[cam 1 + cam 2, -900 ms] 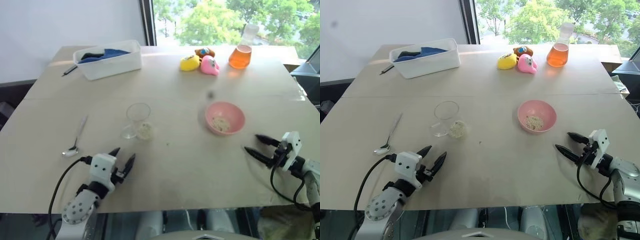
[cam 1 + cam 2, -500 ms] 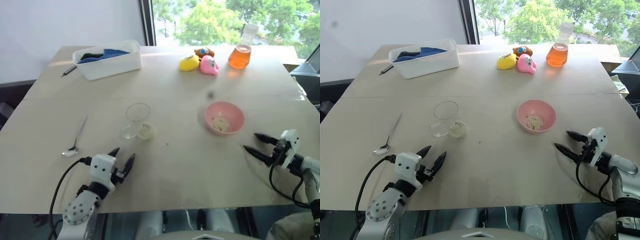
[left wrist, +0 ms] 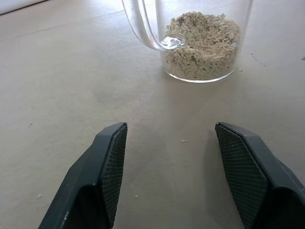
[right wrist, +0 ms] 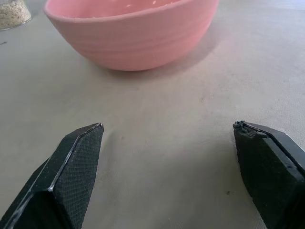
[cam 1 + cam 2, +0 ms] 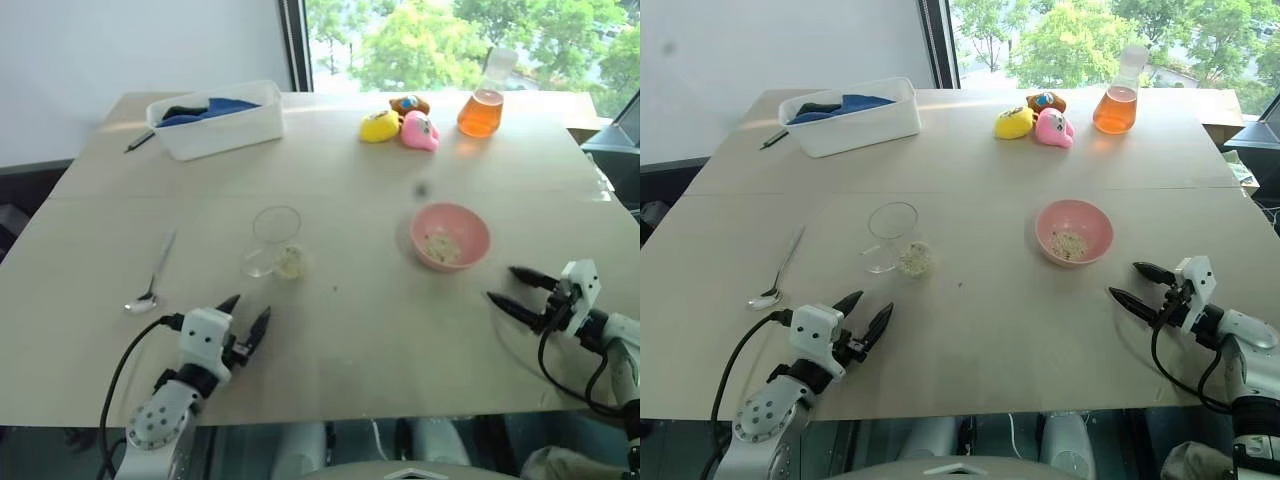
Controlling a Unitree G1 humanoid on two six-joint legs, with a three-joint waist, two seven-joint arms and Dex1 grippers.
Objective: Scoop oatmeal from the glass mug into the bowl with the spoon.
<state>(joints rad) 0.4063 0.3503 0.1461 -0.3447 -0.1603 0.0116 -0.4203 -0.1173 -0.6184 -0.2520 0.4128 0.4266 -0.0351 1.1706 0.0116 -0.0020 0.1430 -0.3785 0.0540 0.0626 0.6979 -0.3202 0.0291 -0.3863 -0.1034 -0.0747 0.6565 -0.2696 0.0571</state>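
Nearest the robot, the left gripper [image 5: 245, 318] and right gripper [image 5: 518, 291] hover empty over the table [image 5: 350, 340] with jaws spread wide, holding nothing. Judging by the layout, the scooping has yet to begin or sits between rounds: the spoon [image 5: 150, 279] lies flat on the table, well to the left of the glass mug [image 5: 273, 242] and touched by neither gripper. The mug, taken as the landmark, stands just beyond the left gripper with oatmeal [image 3: 202, 45] settled in its base, its handle turned toward that gripper. To the mug's right, well apart, sits the pink bowl [image 5: 449, 236], already holding a little oatmeal, just beyond the right gripper. The next move likely calls for the left gripper to swing left and pick the thin spoon handle off the flat surface, a fiddly pinch. Nothing blocks the path between mug and bowl. Farther back from the mug stand a white tub [image 5: 216, 118], a dark pen [image 5: 139, 141], small toys [image 5: 402, 124] and a flask of orange liquid [image 5: 482, 103], all clear of the work.
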